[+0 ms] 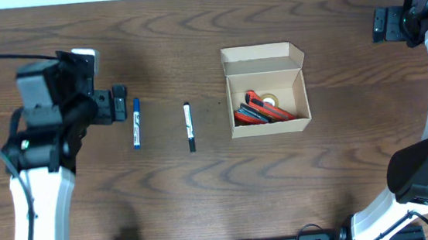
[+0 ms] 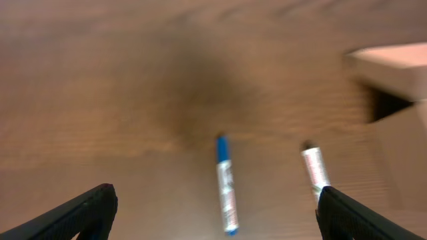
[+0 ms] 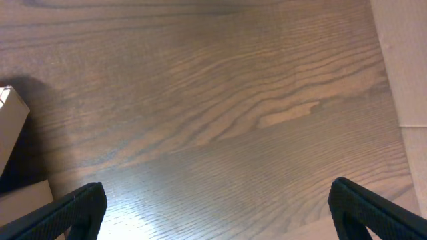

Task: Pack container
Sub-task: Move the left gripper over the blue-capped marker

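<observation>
The container [image 1: 269, 123] is a tan cardboard box right of table centre, open, with its lid flap [image 1: 262, 53] folded back. Red and dark markers [image 1: 258, 113] lie inside. A blue marker [image 1: 136, 123] and a black marker [image 1: 190, 127] lie on the table left of the box. My left gripper [image 1: 116, 104] is open and empty, just left of the blue marker. In the left wrist view the blue marker [image 2: 226, 193] lies between my open fingers [image 2: 215, 200], the black marker [image 2: 314, 171] to its right. My right gripper [image 1: 389, 24] is open and empty at the far right, over bare wood [image 3: 215, 193].
The table is dark wood. The container's corner shows at the left of the right wrist view [image 3: 9, 127] and at the upper right of the left wrist view [image 2: 393, 61]. A pale surface [image 3: 407, 73] lies beyond the table's right edge.
</observation>
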Robot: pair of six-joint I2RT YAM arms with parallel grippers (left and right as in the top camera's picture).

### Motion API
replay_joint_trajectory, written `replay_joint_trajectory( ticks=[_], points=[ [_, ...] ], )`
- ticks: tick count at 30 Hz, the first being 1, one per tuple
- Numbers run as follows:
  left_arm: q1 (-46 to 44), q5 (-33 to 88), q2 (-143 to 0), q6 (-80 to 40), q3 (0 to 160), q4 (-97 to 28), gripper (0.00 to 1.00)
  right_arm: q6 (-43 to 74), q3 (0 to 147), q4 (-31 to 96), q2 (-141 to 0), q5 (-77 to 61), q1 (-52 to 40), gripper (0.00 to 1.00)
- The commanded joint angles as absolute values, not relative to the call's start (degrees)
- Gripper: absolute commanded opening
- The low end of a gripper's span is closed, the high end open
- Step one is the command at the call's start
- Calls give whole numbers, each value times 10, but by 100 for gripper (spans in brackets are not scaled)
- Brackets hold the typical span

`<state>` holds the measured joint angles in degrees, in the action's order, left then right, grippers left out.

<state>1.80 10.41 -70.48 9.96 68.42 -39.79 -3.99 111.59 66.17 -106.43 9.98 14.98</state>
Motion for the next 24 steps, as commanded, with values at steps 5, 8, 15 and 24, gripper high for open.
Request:
replay_joint_trajectory(
  ticks=[5,8,15,24],
  points=[
    [10,45,-766,60,700,-406,95,-32,1125,662,-1055,100,152,99],
    [10,111,-780,59,700,-409,95,-32,1125,662,-1055,100,152,99],
    [10,185,-814,60,698,-431,95,-32,1125,662,-1055,100,152,99],
    [10,161,-909,-1,698,-433,95,-32,1125,662,-1055,100,152,99]
  ],
)
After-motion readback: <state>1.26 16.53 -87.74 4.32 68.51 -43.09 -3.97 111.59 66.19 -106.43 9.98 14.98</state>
